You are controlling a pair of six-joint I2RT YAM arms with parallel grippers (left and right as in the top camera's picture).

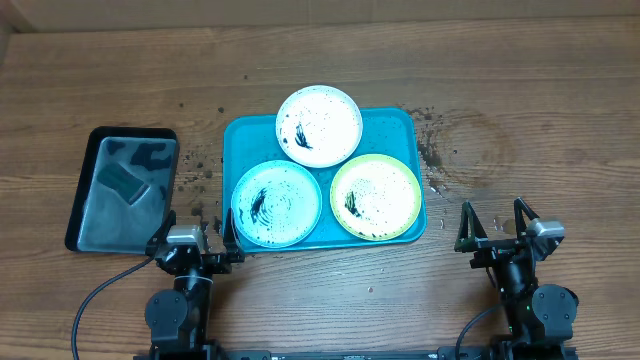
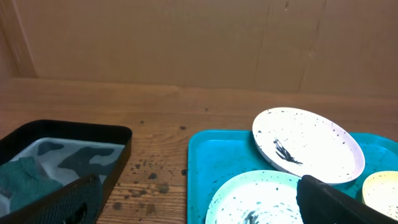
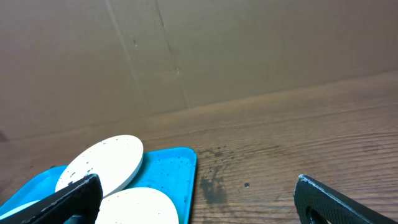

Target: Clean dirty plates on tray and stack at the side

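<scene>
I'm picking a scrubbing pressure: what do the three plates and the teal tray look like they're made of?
White plate, light blue plate and yellow-green plate: probably plastic, judging by the flat solid colours, thin rims and smooth, slightly glossy faces under the specks. Teal tray: likely moulded plastic, with even colour, rounded corners, a raised rim and a soft sheen.

No readable text, label, brand, number or sign appears on anything in these views.

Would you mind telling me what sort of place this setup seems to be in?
Most likely a robot lab workbench, not a kitchen: a wooden table with a plain cardboard wall behind it, and a left arm and right arm at its near edge facing a tray of dirty plates.
</scene>
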